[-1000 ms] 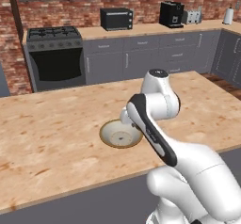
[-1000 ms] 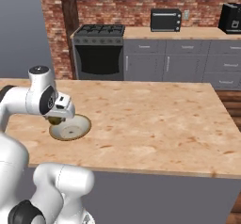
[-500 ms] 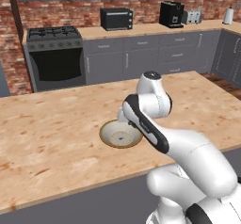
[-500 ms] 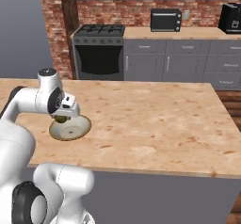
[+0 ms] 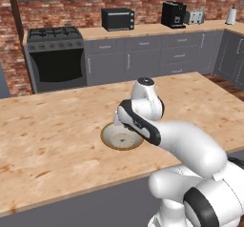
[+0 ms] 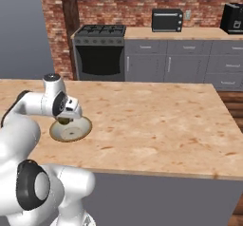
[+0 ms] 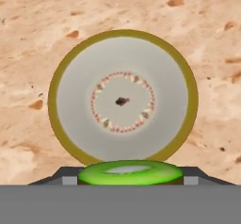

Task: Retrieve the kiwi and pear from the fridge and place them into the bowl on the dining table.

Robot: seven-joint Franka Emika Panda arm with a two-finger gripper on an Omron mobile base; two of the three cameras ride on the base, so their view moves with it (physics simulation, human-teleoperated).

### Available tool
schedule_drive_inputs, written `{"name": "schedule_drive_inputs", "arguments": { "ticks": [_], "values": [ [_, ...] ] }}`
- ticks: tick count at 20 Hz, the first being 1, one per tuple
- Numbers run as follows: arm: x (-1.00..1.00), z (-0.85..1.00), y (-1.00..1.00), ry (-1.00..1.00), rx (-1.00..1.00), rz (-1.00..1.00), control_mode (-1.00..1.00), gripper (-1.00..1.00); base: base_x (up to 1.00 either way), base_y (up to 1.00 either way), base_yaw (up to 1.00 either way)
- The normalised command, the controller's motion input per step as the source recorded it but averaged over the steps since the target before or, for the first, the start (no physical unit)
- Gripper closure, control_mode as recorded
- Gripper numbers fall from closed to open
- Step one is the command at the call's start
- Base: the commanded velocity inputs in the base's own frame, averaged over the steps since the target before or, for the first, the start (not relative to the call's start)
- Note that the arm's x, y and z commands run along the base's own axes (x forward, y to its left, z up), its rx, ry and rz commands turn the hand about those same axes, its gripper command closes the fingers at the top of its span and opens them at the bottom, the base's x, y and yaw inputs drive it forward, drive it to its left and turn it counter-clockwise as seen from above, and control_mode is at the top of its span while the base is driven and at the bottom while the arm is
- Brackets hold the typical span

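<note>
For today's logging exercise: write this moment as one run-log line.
gripper: shut on kiwi, above bowl | bowl: empty, on table

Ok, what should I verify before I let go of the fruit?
1. Fruit in grip: ok. The kiwi sits between the finger tips of the gripper.
2. Gripper over the target: ok. The bowl lies straight below in the hand view, and both base views agree.
3. Bowl free to receive: ok. Its inside shows just its own pattern, no fruit.
4. Bowl steady: ok. It rests flat on the dining table, away from the edges.
5. Drop height: cannot tell. The gap between kiwi and bowl is not readable.
6. Pear delivered: not ok. It is not in the bowl yet.
</note>
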Motion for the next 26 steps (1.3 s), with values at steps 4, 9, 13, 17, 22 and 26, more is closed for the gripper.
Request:
{"name": "schedule_drive_inputs", "arguments": {
  "ticks": [4, 9, 13, 17, 22, 26],
  "values": [
    [0.32, -0.37, 0.07, 0.0, 0.0, 0.0, -1.0, 1.0, 0.0, 0.0, 0.0],
    [0.21, -0.36, 0.06, 0.0, 0.0, 0.0, -1.0, 1.0, 0.0, 0.0, 0.0],
    [0.22, -0.34, 0.05, 0.0, 0.0, 0.0, -1.0, 1.0, 0.0, 0.0, 0.0],
    [0.23, -0.29, 0.06, 0.0, 0.0, 0.0, -1.0, 1.0, 0.0, 0.0, 0.0],
    [0.23, -0.28, 0.09, 0.0, 0.0, 0.0, -1.0, 1.0, 0.0, 0.0, 0.0],
    [0.25, -0.31, 0.13, 0.0, 0.0, 0.0, -1.0, 1.0, 0.0, 0.0, 0.0]
  ]
}}
